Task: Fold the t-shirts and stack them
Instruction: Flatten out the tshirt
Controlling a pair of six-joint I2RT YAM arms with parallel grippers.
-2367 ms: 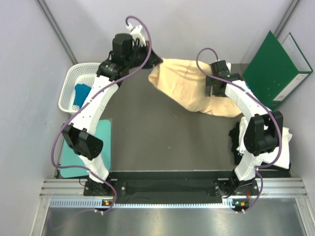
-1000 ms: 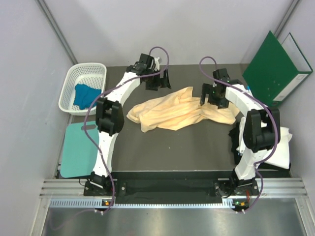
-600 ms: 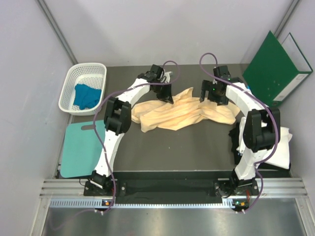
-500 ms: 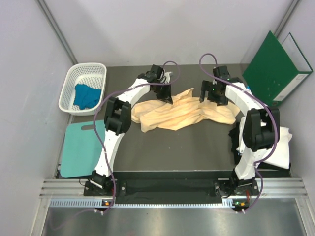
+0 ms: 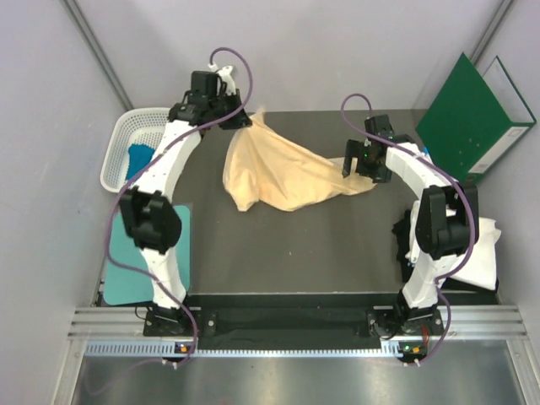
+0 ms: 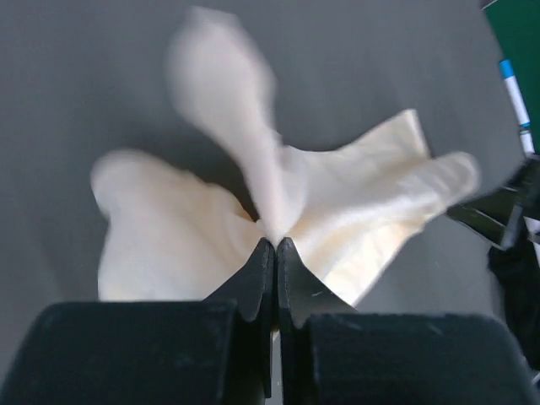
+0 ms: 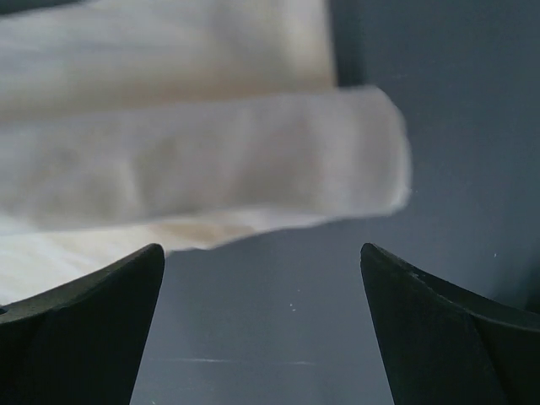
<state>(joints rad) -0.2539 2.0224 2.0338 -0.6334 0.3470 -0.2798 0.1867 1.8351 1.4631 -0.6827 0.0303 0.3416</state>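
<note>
My left gripper (image 6: 276,245) pinches the peach-yellow t-shirt (image 5: 278,173), holding its far-left corner raised above the table (image 5: 278,253). My right gripper (image 7: 261,253) hovers spread over its right end. It's light, floppy cloth, so I'd grip a hem corner.

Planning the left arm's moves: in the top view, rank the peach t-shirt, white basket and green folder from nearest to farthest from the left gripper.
1. peach t-shirt, pinched in the left gripper.
2. white basket, on the left side.
3. green folder, far right.
</note>
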